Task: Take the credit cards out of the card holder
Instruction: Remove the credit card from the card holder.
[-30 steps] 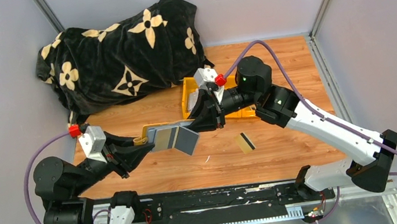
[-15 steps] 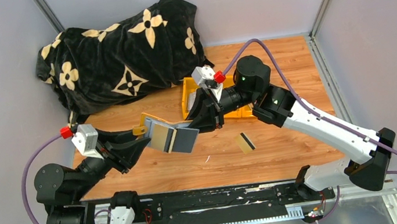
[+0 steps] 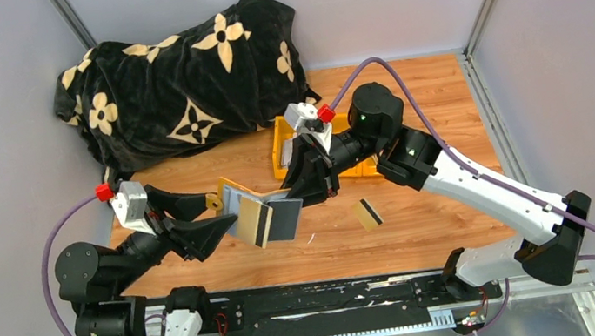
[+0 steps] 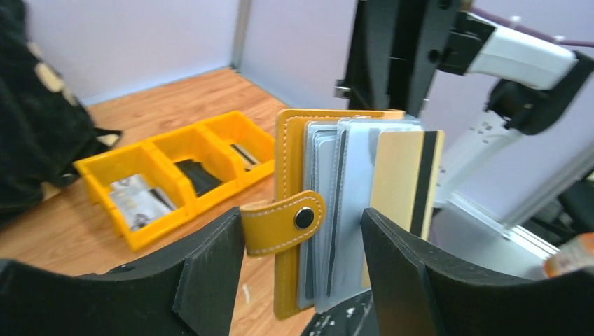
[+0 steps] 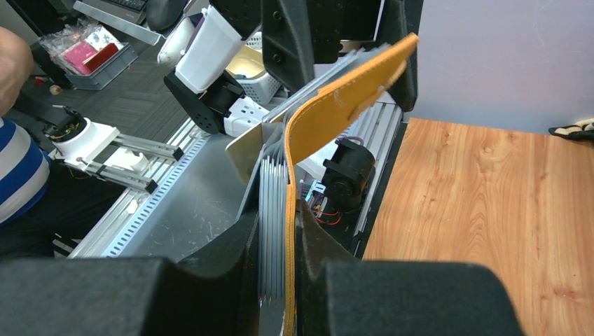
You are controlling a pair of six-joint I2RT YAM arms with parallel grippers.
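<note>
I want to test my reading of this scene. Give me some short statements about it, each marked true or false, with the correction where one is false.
1. The right gripper is clamped on the card holder. True.
2. The left gripper is shut on a card. False: its jaws stand open, with the holder between them.
3. A tan-gold card lies on the table. True.
4. The yellow bin has two compartments. False: it has three.
5. The holder is empty. False: a gold card and pale cards sit in its pockets.
</note>
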